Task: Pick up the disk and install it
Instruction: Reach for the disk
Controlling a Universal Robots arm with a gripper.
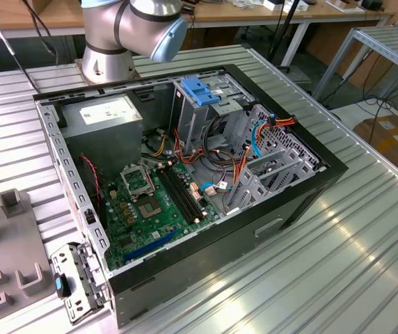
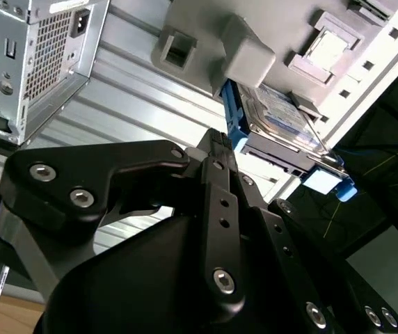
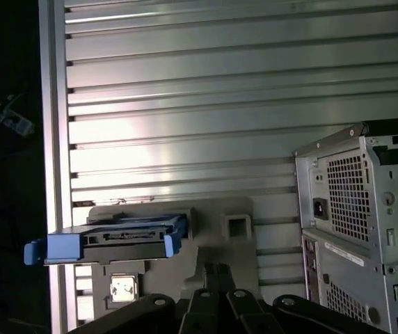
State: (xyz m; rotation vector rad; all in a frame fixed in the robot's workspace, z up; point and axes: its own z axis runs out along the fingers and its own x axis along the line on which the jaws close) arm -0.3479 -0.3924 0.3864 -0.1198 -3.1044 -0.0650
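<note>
- Claw (image 3: 217, 270) fingers look pressed together in both wrist views. Nothing is pinched between them and they touch nothing.
- Claw hangs empty over the ribbed metal surface (image 3: 220, 104), tips aimed toward the grey holder (image 3: 244, 243).
- disk (image 3: 126, 240) sits ahead of the claw tips, apart from them, held on edge in the grey holder.
- Silver body and blue side rails show. The blue end tab (image 3: 49, 249) points away from the computer case (image 3: 352, 195).
- In the second wrist view the disk's labelled face shows just beyond the claw tips, with a clear gap between them.
- Computer case lies off to one side of the claw, well apart from the disk and the holder.
- In the exterior view the case lies with its side panel off and the motherboard exposed.
- Its drive cage, with a blue latch (image 1: 199, 90), is at the end nearest the arm base (image 1: 129, 28).
- Cannot tell whether a slot in that cage is free.
- Progress, as a judgement: very early.
- Pick-up is not yet done: the disk rests untouched in the holder with no grip on it.
- Install is not yet done: the disk is nowhere near the case.
- Both steps of the task remain, and the claw is nearer to the disk than to the case.
</note>
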